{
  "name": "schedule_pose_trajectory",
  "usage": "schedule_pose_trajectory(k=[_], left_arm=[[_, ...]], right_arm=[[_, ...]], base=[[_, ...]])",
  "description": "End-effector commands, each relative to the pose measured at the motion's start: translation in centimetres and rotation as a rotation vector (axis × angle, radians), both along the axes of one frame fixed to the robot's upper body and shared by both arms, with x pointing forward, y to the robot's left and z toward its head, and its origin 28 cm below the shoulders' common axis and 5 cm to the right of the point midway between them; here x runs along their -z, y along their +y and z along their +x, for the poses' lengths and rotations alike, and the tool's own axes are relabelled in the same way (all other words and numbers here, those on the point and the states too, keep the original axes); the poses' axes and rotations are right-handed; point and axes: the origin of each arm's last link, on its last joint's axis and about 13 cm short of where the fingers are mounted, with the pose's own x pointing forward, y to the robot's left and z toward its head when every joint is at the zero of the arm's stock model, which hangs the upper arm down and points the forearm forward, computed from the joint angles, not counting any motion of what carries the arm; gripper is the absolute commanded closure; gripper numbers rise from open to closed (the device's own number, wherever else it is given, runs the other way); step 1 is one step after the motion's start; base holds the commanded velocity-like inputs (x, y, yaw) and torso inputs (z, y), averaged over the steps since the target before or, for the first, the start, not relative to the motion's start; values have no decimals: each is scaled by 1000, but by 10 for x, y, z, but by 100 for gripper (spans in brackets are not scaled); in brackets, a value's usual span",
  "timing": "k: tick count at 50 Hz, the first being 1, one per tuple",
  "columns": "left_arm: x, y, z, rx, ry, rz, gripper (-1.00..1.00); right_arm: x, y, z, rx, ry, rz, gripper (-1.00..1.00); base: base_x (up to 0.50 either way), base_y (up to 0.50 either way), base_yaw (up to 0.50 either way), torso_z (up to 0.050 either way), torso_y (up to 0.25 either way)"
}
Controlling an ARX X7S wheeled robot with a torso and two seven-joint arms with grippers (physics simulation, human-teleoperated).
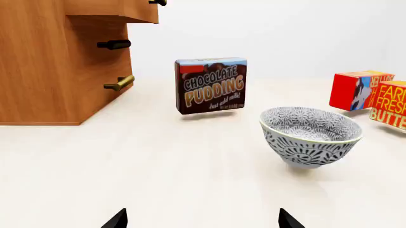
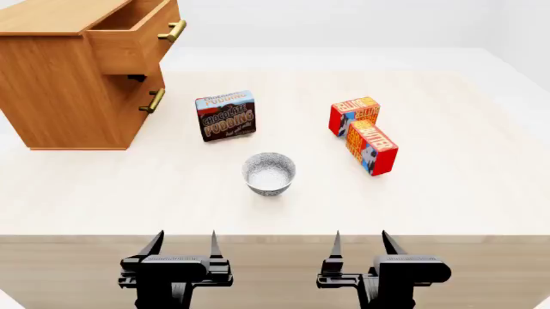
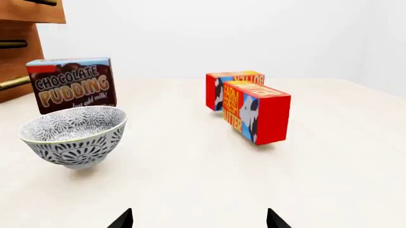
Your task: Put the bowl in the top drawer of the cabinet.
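The bowl (image 2: pixel 269 172), white inside with a grey-and-white pattern outside, stands upright on the table (image 2: pixel 447 193) near its middle; both wrist views show it too (image 1: pixel 311 137) (image 3: pixel 75 135). At the far left stands the orange-brown cabinet (image 2: pixel 60 96). Its top drawer (image 2: pixel 138 32) is pulled out, brass handle (image 2: pixel 172 30) on its front. My left gripper (image 2: pixel 185 243) and right gripper (image 2: pixel 359 242) hover at the table's near edge, both open and empty, well short of the bowl.
A chocolate pudding box (image 2: pixel 225 114) stands between cabinet and bowl. Two red butter boxes (image 2: pixel 354 114) (image 2: pixel 372 147) lie to the bowl's right. The lower drawer's brass handle (image 2: pixel 156 100) and a dark knob (image 1: pixel 114 44) jut from the cabinet front.
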Motion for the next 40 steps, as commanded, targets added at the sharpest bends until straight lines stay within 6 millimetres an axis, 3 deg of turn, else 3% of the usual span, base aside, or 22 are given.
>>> schedule_pose_trajectory(k=[1,3,6,9,21,25,32,40], left_arm=[[-4,0,0,10,-1,-30,-100],[-8,0,1,-14,13,-59,-100],[-6,1,5,-52,32,-42,-100],[-5,2,5,-54,45,-38,-100],[-12,2,7,-13,39,-88,-100],[-19,3,13,36,33,-84,-100],[-52,8,31,90,6,-62,-100],[-119,13,55,108,-79,-46,-100]], right_arm=[[0,0,0,11,14,-3,-100],[21,28,21,-101,-47,-19,-100],[56,46,32,-158,50,-37,-100],[61,49,39,-155,53,-35,-100],[62,41,31,-175,54,-33,-100],[57,39,33,-173,58,-53,-100],[32,33,36,-180,40,-63,-100],[-19,22,40,-160,1,-62,-100]], base=[[0,0,0,0,0],[0,0,0,0,0],[0,0,0,0,0],[0,333,0,0,0],[0,500,0,3,0],[0,375,0,50,0],[0,0,0,50,0],[0,0,0,50,0]])
